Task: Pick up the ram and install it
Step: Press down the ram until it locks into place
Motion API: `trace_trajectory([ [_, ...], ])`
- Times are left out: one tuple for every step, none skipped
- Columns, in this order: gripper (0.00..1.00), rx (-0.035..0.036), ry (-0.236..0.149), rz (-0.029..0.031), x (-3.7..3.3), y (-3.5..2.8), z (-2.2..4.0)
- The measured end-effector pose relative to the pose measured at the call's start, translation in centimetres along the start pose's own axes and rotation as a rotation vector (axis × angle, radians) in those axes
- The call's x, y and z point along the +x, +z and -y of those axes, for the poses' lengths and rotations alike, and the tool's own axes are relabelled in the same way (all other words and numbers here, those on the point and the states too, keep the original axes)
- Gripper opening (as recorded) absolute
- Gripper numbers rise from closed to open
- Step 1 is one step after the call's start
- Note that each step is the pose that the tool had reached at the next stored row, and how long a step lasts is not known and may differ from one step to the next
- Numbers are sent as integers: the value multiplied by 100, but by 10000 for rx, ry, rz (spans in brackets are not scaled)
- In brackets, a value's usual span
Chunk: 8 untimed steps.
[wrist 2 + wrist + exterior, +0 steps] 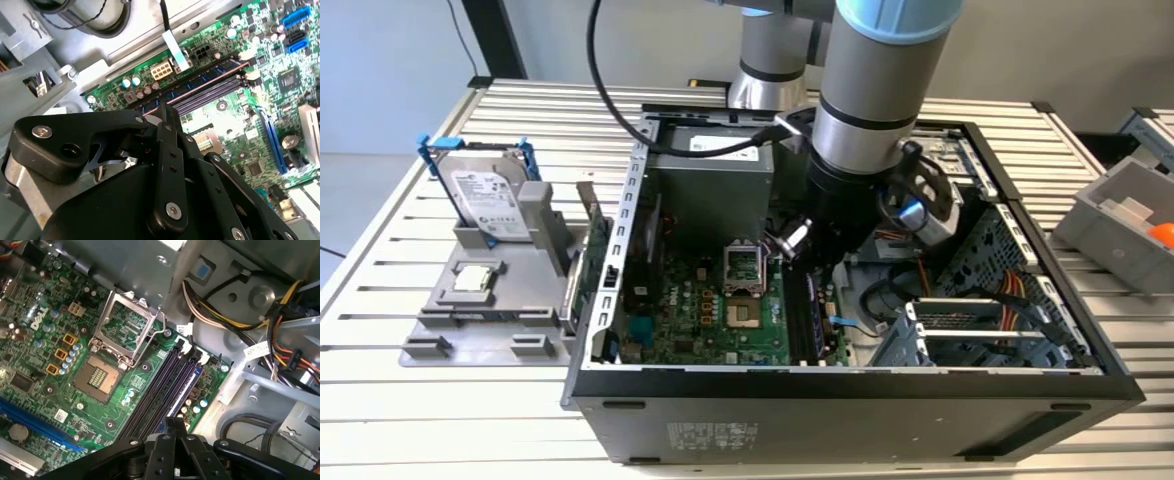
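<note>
The ram (200, 84) is a dark bluish stick lying in one of the long memory slots (160, 390) on the green motherboard (707, 310), inside the open computer case (854, 385). In the first wrist view the ram (186, 385) runs along the outer slot, toward the case's bare metal floor. My gripper (793, 245) hangs low inside the case, just above the slots. Its black fingers (169, 432) are pressed together with nothing between them. The fingertip (168, 112) sits close over the slots, beside the ram.
A silver hard drive (490, 200) in a blue frame stands on a grey fixture (480, 300) at the exterior view's left. A green card (596, 265) stands beside the case. The processor socket (100, 375) and cable bundles (280, 340) flank the slots. A grey bin (1127, 215) sits at the right.
</note>
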State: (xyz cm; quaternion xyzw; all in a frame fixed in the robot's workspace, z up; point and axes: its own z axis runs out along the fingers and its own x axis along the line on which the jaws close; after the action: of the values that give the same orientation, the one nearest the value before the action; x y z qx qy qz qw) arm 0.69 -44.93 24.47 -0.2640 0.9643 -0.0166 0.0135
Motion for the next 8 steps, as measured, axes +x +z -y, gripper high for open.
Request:
trace_trajectory([
  [0, -3, -156, 6, 0, 0, 0],
  [0, -5, -318, 12, 0, 0, 0],
  [0, -9, -491, 19, 0, 0, 0],
  [0, -11, -663, 25, 0, 0, 0],
  [0, -14, -832, 32, 0, 0, 0],
  [0, -17, -971, 38, 0, 0, 0],
  [0, -19, -1121, 43, 0, 0, 0],
  [0, -21, -1255, 48, 0, 0, 0],
])
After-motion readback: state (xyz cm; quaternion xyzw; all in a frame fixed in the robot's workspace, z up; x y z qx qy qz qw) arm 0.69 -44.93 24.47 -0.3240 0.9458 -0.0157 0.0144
